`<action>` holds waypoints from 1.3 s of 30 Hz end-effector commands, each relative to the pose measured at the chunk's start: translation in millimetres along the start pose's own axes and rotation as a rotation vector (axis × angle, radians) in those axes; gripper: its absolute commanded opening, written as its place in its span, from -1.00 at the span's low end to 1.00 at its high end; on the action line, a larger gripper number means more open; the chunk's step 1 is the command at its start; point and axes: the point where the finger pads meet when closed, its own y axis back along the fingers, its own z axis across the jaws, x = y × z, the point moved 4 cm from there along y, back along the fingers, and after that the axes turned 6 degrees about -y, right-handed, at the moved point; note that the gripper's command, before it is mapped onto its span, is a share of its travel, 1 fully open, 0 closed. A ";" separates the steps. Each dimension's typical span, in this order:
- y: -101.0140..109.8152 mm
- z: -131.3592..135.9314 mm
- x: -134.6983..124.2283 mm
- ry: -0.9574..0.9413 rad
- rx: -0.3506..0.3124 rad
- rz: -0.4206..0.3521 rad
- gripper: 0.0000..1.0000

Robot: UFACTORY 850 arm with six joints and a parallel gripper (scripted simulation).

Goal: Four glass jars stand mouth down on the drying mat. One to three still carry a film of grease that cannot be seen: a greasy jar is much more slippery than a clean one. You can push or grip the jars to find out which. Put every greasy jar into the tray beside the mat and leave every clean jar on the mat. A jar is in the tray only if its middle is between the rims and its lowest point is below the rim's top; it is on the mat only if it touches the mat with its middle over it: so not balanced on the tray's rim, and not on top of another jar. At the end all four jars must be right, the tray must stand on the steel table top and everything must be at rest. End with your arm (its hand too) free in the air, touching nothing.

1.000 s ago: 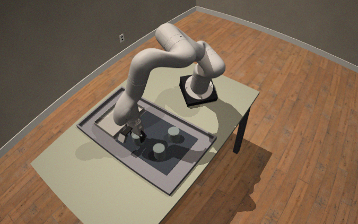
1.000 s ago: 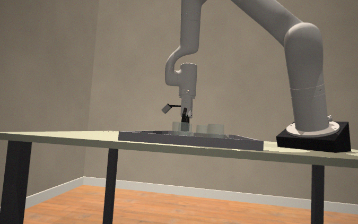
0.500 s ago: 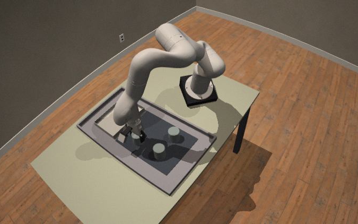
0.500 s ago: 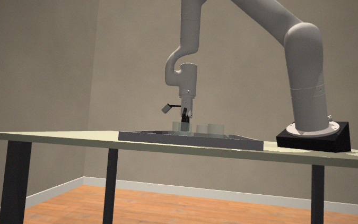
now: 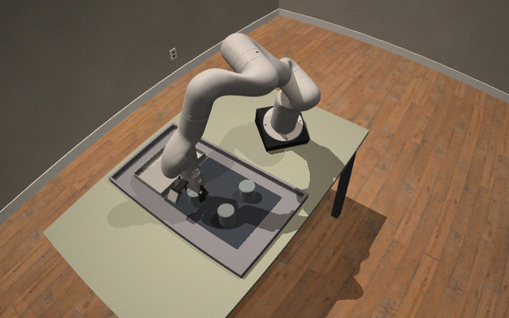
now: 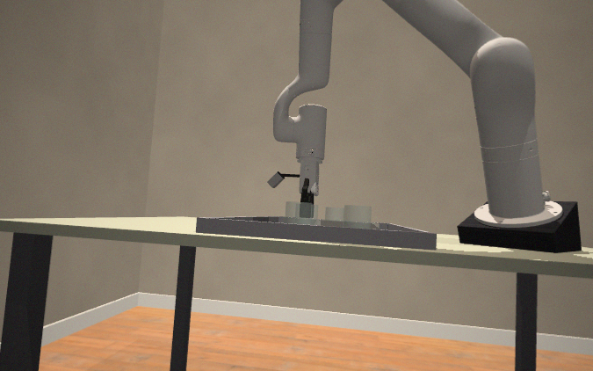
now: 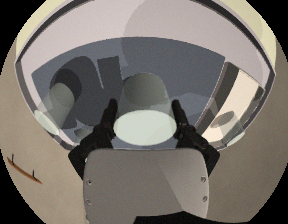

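A greenish glass jar (image 5: 193, 195) (image 6: 292, 209) (image 7: 145, 128) stands mouth down on the dark mat (image 5: 265, 205) (image 7: 195, 67), near its tray side. My gripper (image 5: 196, 197) (image 7: 144, 106) is open, pointing down, with one finger on each side of this jar and narrow gaps beside it. A second jar (image 5: 246, 190) and a third jar (image 5: 226, 215) stand farther along the mat. In the wrist view one jar (image 7: 59, 107) shows at the left. A fourth jar (image 7: 230, 127) is inside the pale tray (image 5: 151, 172) (image 7: 249, 87); the arm hides it in the top view.
A raised dark rim (image 5: 208, 252) (image 6: 316, 234) surrounds the grey work surface (image 5: 192, 227). The tray's near wall is close to my gripper and the first jar. The arm's black base (image 5: 283, 144) (image 6: 519, 237) stands outside the rim. Shadows darken part of the mat.
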 end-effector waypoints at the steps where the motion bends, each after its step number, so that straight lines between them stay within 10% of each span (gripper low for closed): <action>1: 0.6 0.1 0.8 0.000 0.000 0.002 0.62; 39: 0.6 0.1 0.8 0.000 0.000 0.002 0.44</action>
